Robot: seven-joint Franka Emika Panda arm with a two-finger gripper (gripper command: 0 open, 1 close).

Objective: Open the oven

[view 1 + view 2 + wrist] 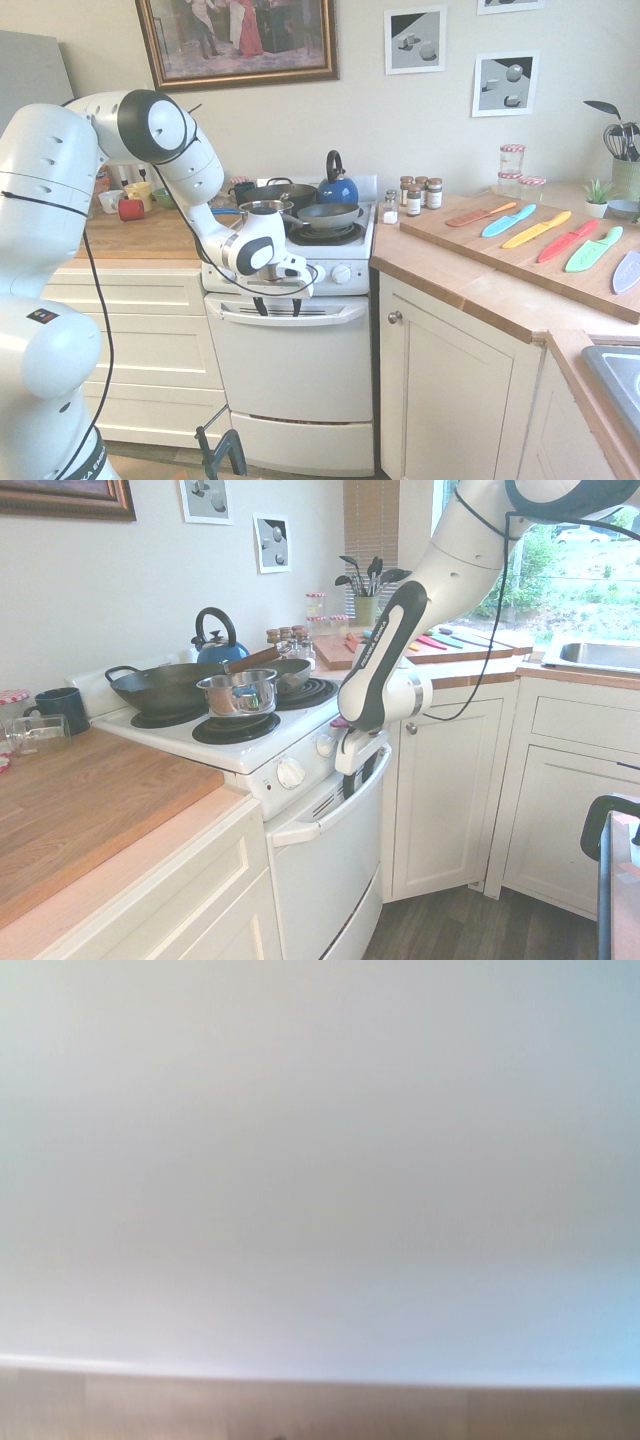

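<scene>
Looking at the kitchen, I see the white freestanding oven (pixel 290 370) with its wide door standing between the cream cabinets (pixel 455 400), under the wooden countertop (pixel 140 238) that runs on both sides. The door seems a little ajar at its top edge in the second exterior view. The white horizontal bar handle (pixel 345 311) goes across the top of the door, below the row of white round knobs (pixel 341 273). My gripper (pixel 280 306) points down at this handle, and its two dark fingers (pixel 261 305) stand apart, both behind the bar, I think, but I cannot tell if they press it. On the black burners sit a dark wok (pixel 165 685), a small steel saucepan (pixel 238 692) and a blue kettle (pixel 337 186). To the right, coloured knives (pixel 540 230) lie on a wooden board (pixel 470 238). The wrist view shows only a blurred white surface (pixel 320 1160) and a strip of brown floor.
</scene>
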